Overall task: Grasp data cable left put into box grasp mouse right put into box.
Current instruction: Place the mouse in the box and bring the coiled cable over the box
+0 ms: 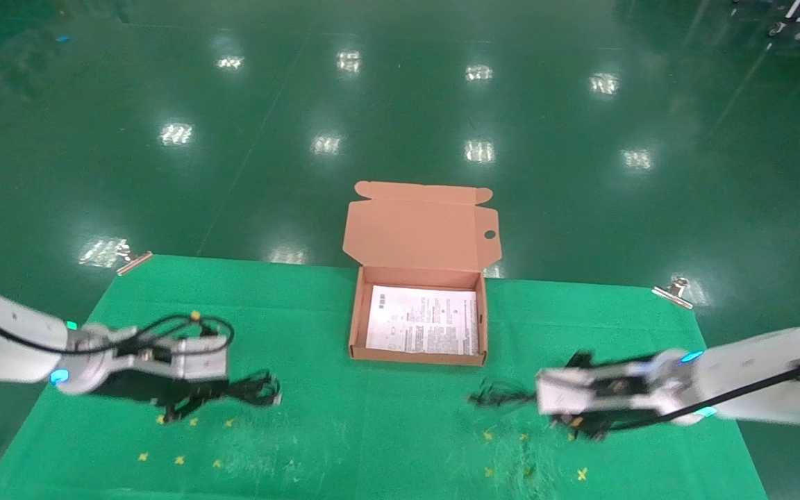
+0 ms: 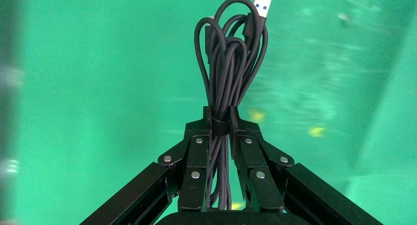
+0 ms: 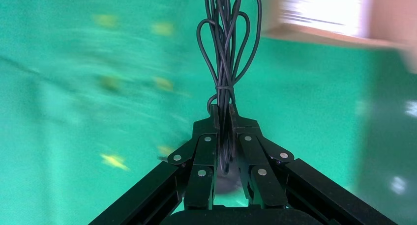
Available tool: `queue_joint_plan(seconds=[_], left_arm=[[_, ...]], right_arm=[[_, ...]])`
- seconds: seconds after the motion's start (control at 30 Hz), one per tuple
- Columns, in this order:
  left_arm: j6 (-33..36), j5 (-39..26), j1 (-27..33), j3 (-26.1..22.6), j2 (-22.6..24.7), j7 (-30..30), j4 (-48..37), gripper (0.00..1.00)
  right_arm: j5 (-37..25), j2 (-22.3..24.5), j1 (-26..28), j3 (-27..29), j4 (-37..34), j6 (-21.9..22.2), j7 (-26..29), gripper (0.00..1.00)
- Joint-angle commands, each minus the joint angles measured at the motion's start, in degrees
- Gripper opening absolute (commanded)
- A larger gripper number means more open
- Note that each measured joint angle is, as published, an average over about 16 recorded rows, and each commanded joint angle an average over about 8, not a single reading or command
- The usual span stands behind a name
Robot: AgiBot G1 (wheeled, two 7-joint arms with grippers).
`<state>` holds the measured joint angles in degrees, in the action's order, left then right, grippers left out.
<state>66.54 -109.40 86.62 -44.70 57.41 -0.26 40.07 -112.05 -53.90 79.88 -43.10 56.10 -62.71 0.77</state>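
My left gripper is shut on the data cable, a black coiled bundle gripped at its middle tie, over the left side of the cloth. My right gripper is shut on the mouse's cord. The mouse body hangs below the fingers, and its bundled cord sticks out toward the box. The open brown box stands between the two grippers at the cloth's far middle. Its lid is up and a white printed sheet lies inside.
The green cloth covers the table, held by metal clips at the back corners. Small yellow marks dot the cloth near the front. Shiny green floor lies beyond the table's far edge.
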Motion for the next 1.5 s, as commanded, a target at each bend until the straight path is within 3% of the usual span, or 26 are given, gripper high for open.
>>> queue_joint_plan(seconds=[0.03, 0.23, 0.43, 0.63, 0.97, 1.17, 1.5], left_arm=[[0.4, 0.3, 0.7, 0.4, -1.3, -0.1, 2.5, 0.0], [-0.6, 0.4, 2.4, 1.7, -2.8, -2.3, 10.5, 0.0], [-3.9, -1.7, 4.5, 2.3, -1.8, -3.8, 15.0, 0.0], [-8.7, -4.1, 7.5, 2.9, 1.3, -4.5, 14.6, 0.0], [-14.9, -6.9, 12.0, 3.7, 6.1, -4.7, 10.6, 0.0], [-16.6, -7.7, 13.4, 3.8, 7.4, -4.7, 8.7, 0.0], [-16.3, -7.9, 12.3, 3.5, 6.7, -4.3, 9.0, 0.0]], right_arm=[[0.1, 2.4, 0.6, 1.0, 2.9, -0.2, 2.0, 0.0], [0.3, 5.3, 4.0, 4.8, 7.0, 3.8, 6.2, 0.0], [0.8, 1.7, 9.1, 7.1, 7.3, 7.9, 7.3, 0.0], [2.3, -5.8, 14.7, 7.9, 2.6, 12.0, 4.1, 0.0], [6.3, -17.3, 22.3, 8.5, -10.9, 16.8, -5.7, 0.0], [8.2, -20.5, 24.4, 8.9, -15.7, 17.6, -9.4, 0.0], [8.8, -21.9, 24.2, 8.3, -17.4, 17.3, -10.1, 0.0]])
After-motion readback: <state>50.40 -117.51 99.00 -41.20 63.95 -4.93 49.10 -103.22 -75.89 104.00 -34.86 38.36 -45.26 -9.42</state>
